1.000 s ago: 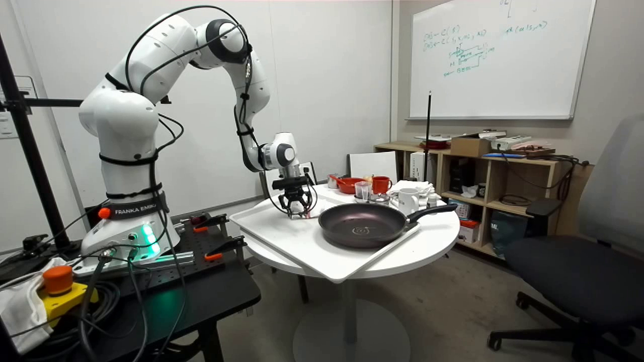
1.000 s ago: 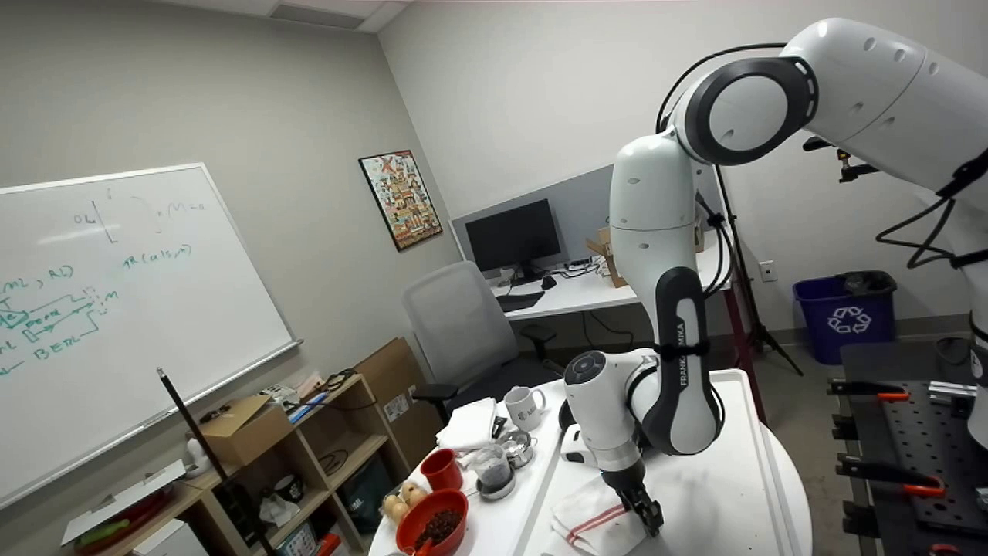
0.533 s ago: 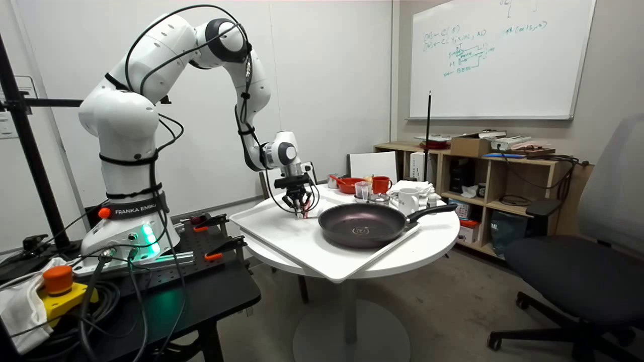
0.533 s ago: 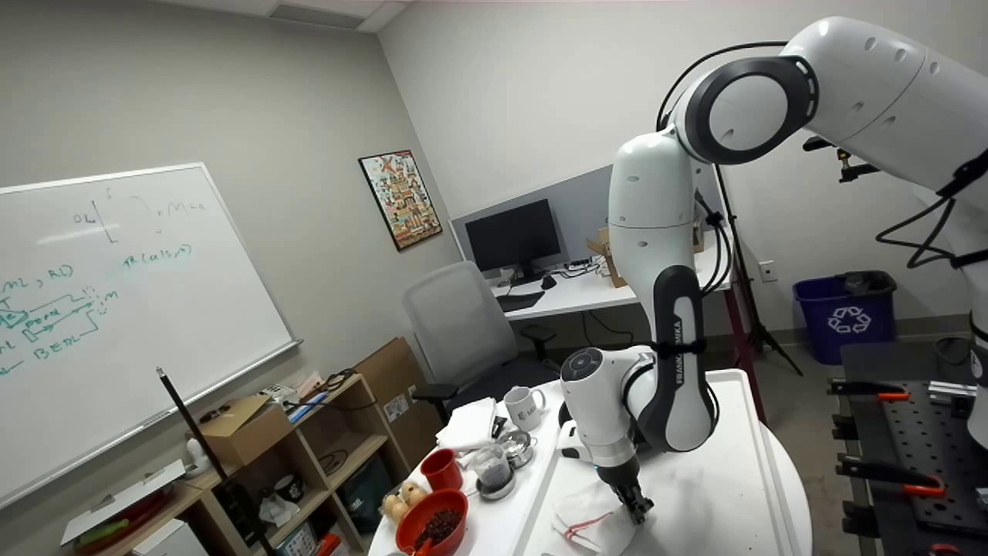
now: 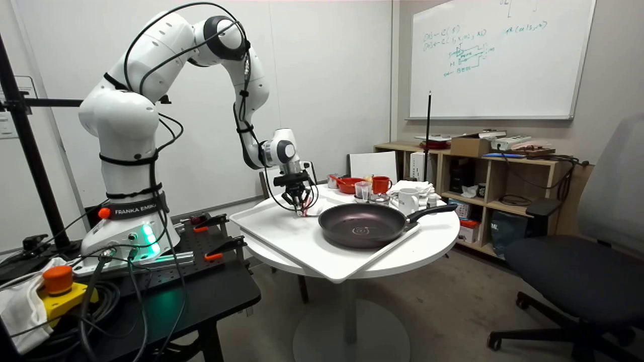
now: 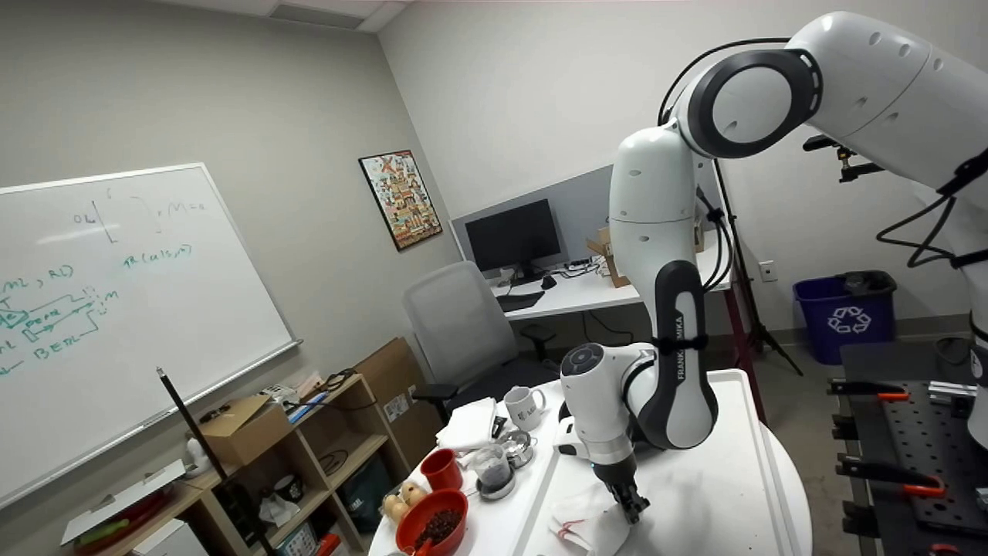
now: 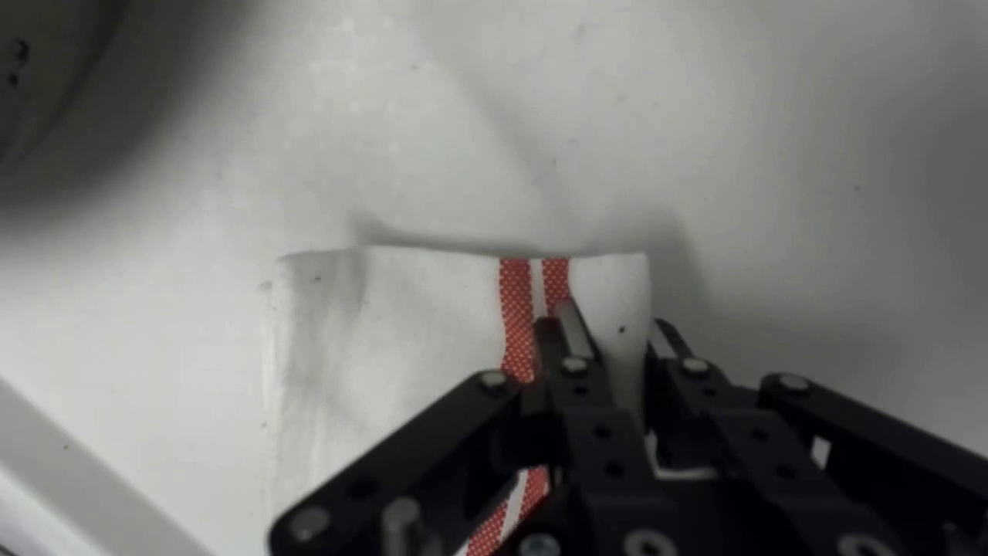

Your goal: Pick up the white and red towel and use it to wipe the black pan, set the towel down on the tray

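Near the pan (image 5: 359, 227), my gripper (image 7: 616, 326) pinches the towel (image 7: 424, 328) by one edge, likely so the rest can wipe.

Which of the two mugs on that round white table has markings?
The white cylindrical mug, nearer the large round black pan: dark marks show on its side. The red handled mug shows none.

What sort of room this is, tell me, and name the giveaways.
Probably an office, perhaps one used as a robot lab: there is a scribbled-on whiteboard, a computer screen and a robot arm.
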